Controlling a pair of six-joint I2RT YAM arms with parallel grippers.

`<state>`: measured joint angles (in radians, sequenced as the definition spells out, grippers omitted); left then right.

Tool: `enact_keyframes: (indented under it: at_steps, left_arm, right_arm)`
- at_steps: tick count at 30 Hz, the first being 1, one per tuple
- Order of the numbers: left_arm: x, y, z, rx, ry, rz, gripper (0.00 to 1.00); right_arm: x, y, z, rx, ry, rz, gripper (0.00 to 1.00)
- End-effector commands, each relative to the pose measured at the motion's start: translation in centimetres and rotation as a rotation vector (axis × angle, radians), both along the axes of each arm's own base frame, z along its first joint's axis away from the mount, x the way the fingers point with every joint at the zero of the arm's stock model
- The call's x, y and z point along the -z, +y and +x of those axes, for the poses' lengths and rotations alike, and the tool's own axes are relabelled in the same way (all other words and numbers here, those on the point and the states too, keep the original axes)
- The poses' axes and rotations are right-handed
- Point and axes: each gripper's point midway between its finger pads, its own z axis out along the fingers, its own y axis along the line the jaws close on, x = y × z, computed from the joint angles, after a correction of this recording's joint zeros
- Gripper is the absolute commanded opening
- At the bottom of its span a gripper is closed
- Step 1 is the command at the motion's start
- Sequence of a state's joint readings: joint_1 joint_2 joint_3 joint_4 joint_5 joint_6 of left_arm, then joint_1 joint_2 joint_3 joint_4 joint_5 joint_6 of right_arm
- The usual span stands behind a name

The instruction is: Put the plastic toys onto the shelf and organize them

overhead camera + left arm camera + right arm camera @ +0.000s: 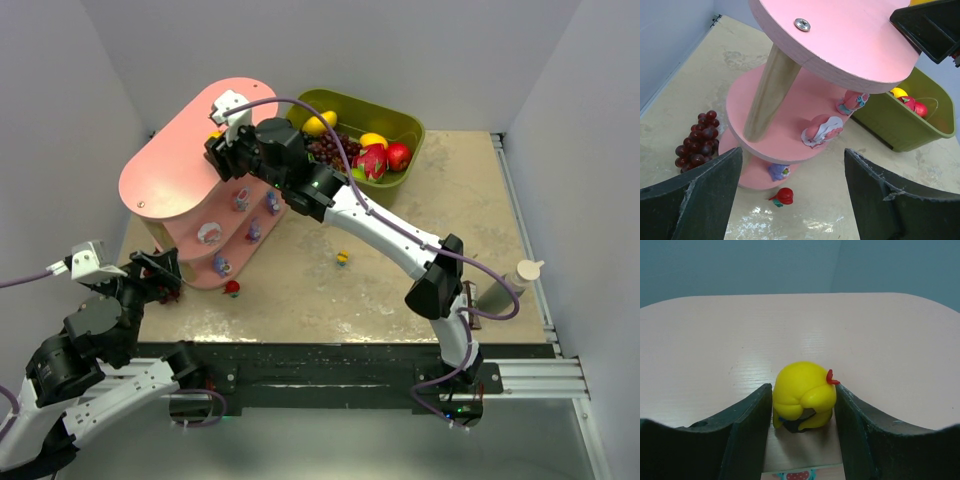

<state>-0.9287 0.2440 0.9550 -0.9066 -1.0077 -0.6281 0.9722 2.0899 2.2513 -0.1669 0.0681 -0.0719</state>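
Yellow figurine [804,392] sits on the shelf's top board [890,340], between the jaws of the right gripper [803,401]; gripped or freed, unclear; left gripper [792,165] gapes empty.

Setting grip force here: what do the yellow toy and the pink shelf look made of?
Yellow toy: probably molded plastic, smooth, softly glossy, rounded lobes. Shelf: boards look like painted wood or fibreboard, matte pink with faint grain and a pale cut edge; its post seems bare wood, streaked tan.
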Motion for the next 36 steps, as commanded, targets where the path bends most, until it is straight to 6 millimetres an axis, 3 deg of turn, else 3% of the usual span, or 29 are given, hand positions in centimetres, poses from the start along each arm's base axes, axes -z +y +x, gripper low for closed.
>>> enact_keyframes:
  at_steps: [1, 13, 27, 29, 30, 32, 34, 35, 36]
  left_arm:
    - [-0.2, 0.4, 0.2, -0.043, -0.012, -0.018, 0.87]
    - [-0.2, 0.6, 0.2, -0.052, -0.014, -0.017, 0.87]
    - [-1.8, 1.4, -0.2, -0.057, -0.041, -0.027, 0.87]
    - [-2.1, 1.5, -0.3, -0.055, -0.046, -0.032, 0.87]
    - [-2.1, 1.4, -0.3, -0.049, -0.047, -0.033, 0.87]
    - [-2.2, 1.3, -0.4, -0.04, -0.047, -0.034, 0.87]
    - [-2.2, 1.1, -0.4, -0.025, -0.047, -0.036, 0.87]
    - [-2.2, 1.0, -0.4, -0.02, -0.047, -0.038, 0.87]
    - [-2.2, 0.7, -0.4, -0.005, -0.046, -0.041, 0.87]
  right_arm:
    - [-2.5, -0.6, 0.5, 0.033, -0.043, 0.039, 0.58]
    - [-3.2, -0.9, 0.1, 0.018, -0.074, 0.036, 0.73]
    - [-7.7, -3.9, -3.7, -0.036, -0.145, 0.095, 0.86]
    - [-7.4, -4.3, -4.3, -0.047, -0.13, 0.09, 0.86]
    - [-8.5, -5.0, -5.2, -0.058, -0.134, 0.107, 0.86]
    - [-8.7, -6.1, -5.8, -0.049, -0.111, 0.123, 0.86]
    - [-8.4, -8.4, -6.4, 0.002, -0.084, 0.137, 0.86]
    - [-5.8, -8.9, -6.3, 0.025, -0.028, 0.117, 0.86]
    - [-6.9, -10.8, -7.2, 0.047, -0.024, 0.151, 0.86]
